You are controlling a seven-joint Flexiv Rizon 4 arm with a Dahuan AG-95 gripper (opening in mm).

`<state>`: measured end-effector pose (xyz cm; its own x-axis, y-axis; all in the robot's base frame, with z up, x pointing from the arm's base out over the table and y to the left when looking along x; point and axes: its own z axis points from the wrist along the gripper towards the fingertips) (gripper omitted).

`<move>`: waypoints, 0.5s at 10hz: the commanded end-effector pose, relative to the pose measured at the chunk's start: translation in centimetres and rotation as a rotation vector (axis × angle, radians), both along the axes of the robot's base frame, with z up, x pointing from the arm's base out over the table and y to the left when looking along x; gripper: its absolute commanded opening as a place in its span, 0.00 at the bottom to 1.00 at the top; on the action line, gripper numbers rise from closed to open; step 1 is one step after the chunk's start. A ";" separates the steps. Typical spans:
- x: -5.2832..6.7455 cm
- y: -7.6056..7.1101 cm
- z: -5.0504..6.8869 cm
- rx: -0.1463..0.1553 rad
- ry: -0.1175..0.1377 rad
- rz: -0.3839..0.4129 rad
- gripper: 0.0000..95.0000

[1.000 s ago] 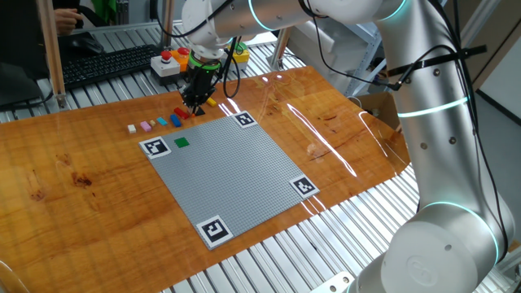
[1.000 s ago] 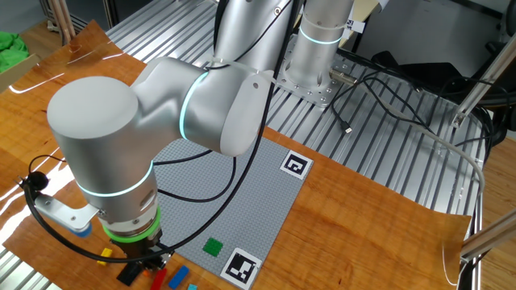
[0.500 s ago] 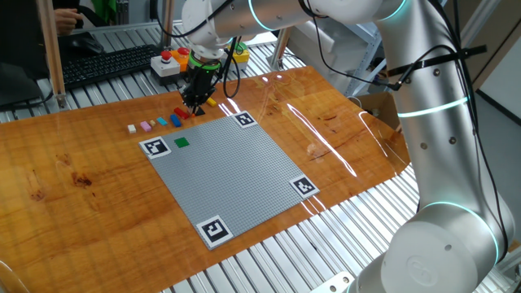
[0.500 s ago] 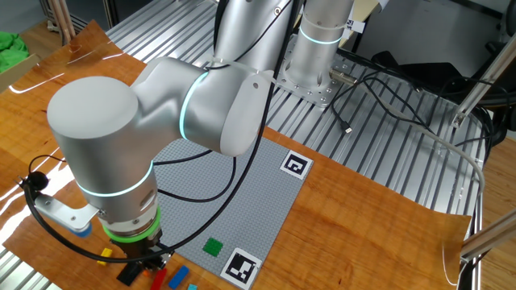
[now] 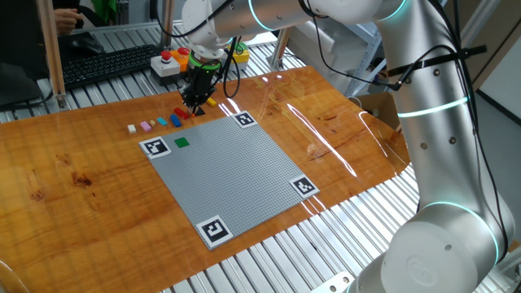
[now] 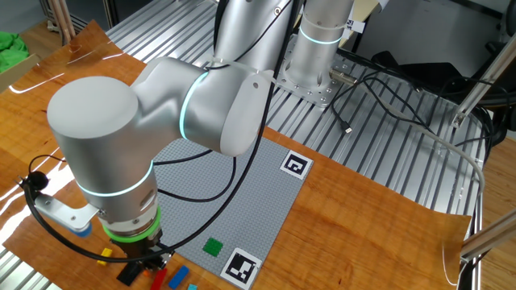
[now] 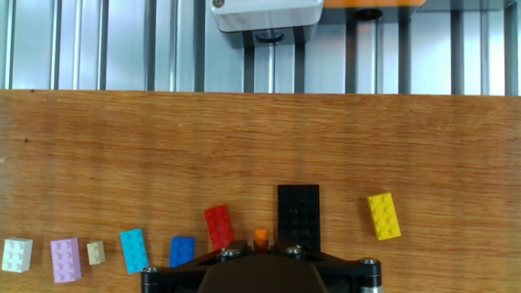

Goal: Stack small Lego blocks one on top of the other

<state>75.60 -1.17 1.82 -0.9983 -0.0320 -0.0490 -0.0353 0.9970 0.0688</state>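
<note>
Fingers [image 7: 261, 251] pinched narrow around orange brick [image 7: 261, 237]; hold unconfirmed. Left to right on table: white brick [image 7: 16, 254], pink [image 7: 66, 259], blue [image 7: 182, 251], red brick [image 7: 218, 226], black brick [image 7: 298, 215], yellow [image 7: 383, 216]. Risk: shallow pinch slips on lift; fingers nudge close red, black neighbours.

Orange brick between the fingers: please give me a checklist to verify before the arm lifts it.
1. Gripper down at the row of bricks: ok.
2. Fingers closed on the orange brick: cannot tell; the hand view shows only its top, and the fingertips are hidden.
3. Red brick apart from the orange one: ok, a small gap shows.
4. Black brick apart from the orange one: ok, but very near.
5. Green brick waiting on the grey baseplate: ok.
6. Yellow brick away from the gripper: ok.
</note>
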 end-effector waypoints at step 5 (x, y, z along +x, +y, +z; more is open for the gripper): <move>-1.9 1.4 2.7 -0.005 0.024 -0.062 0.00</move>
